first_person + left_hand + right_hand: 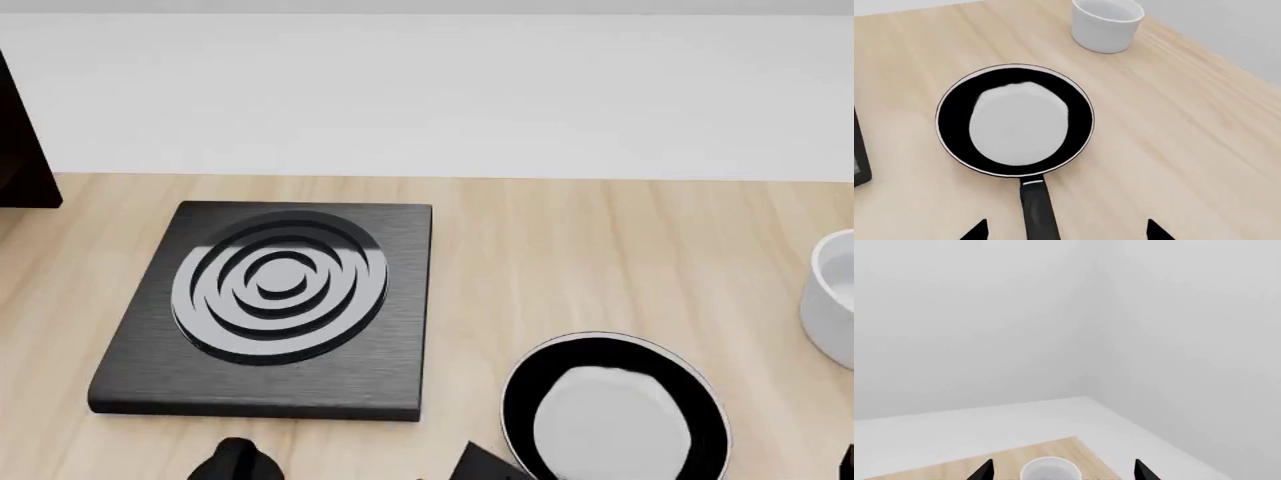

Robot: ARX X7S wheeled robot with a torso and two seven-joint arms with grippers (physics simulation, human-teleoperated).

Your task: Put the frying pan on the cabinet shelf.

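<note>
The frying pan [1014,120] is a round black pan with a pale rim and a pale sheen inside. It lies flat on the wooden table, and its black handle [1037,210] points toward my left gripper [1067,232]. That gripper is open, and the handle runs between its two dark fingertips without touching them. The pan also shows at the lower right of the head view [614,415]. A dark edge of the cabinet shelf [20,130] shows at the far left. My right gripper [1064,471] is open and empty, high above the table.
A black square burner plate [274,300] with concentric rings lies left of the pan. A white round bowl [1107,22] stands beyond the pan, also at the head view's right edge [834,285] and below the right gripper [1049,472]. The wooden table [561,230] ends at a pale wall.
</note>
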